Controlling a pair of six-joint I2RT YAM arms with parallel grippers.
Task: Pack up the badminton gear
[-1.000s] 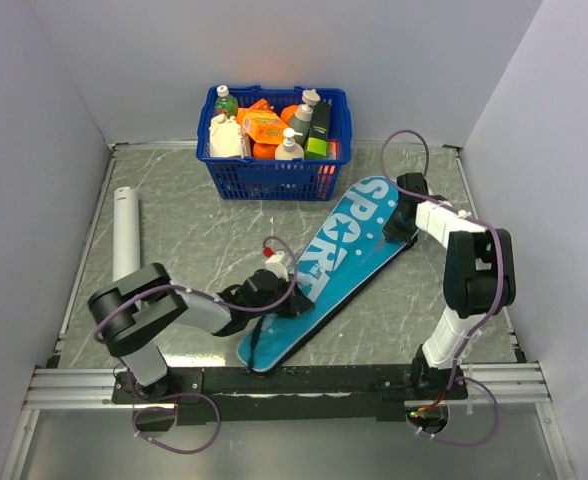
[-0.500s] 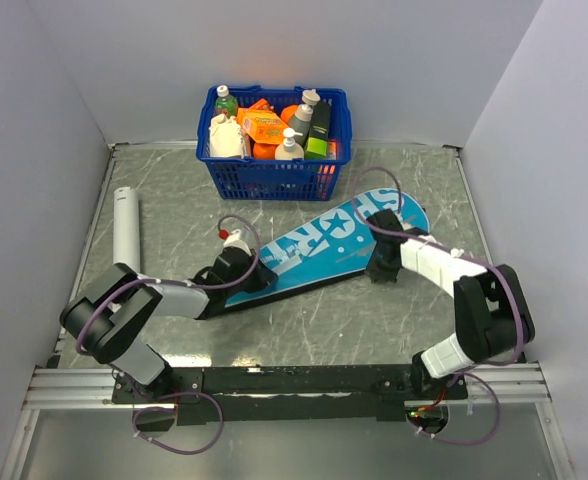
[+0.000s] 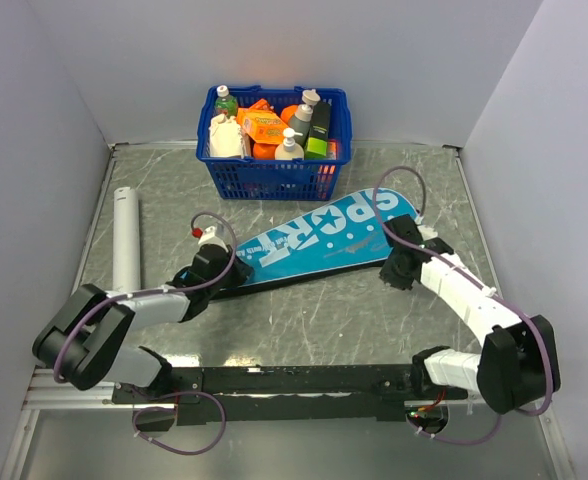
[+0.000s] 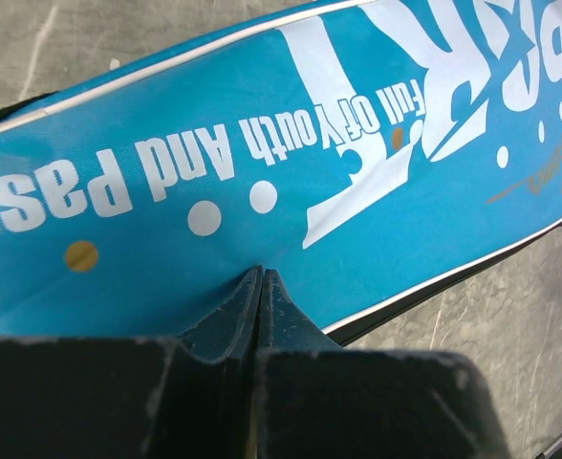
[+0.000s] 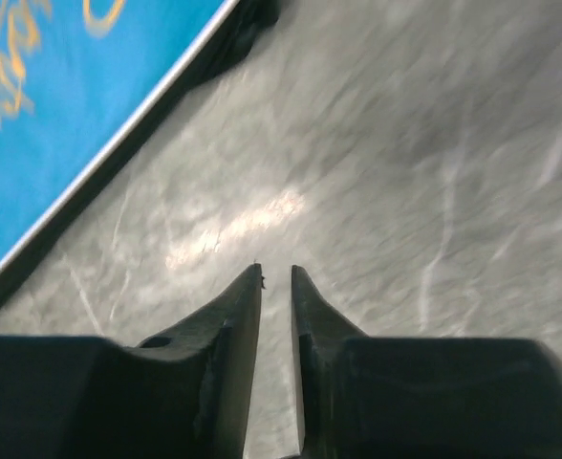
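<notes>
The teal "SPORT" racket case (image 3: pixel 314 240) lies flat across the middle of the table, its wide end at the right near the basket. My left gripper (image 3: pixel 217 270) is at the narrow left end, shut on a pinch of the case fabric (image 4: pixel 262 124); its tips (image 4: pixel 262 273) press together on a pucker. My right gripper (image 3: pixel 398 272) hovers just off the wide end's near edge, slightly open and holding nothing. In the right wrist view its tips (image 5: pixel 276 273) are over bare table, with the case (image 5: pixel 61 105) at upper left. A long white tube (image 3: pixel 126 232) lies at the far left.
A blue plastic basket (image 3: pixel 274 178) of bottles and orange packs stands at the back centre, just beyond the case. Grey walls close in the left, right and back. The arm bases and rail run along the near edge.
The case swung from pointing at the near edge to lying crosswise, its narrow end dragged left by my left gripper. My right gripper let go of the wide end and opened a little.
</notes>
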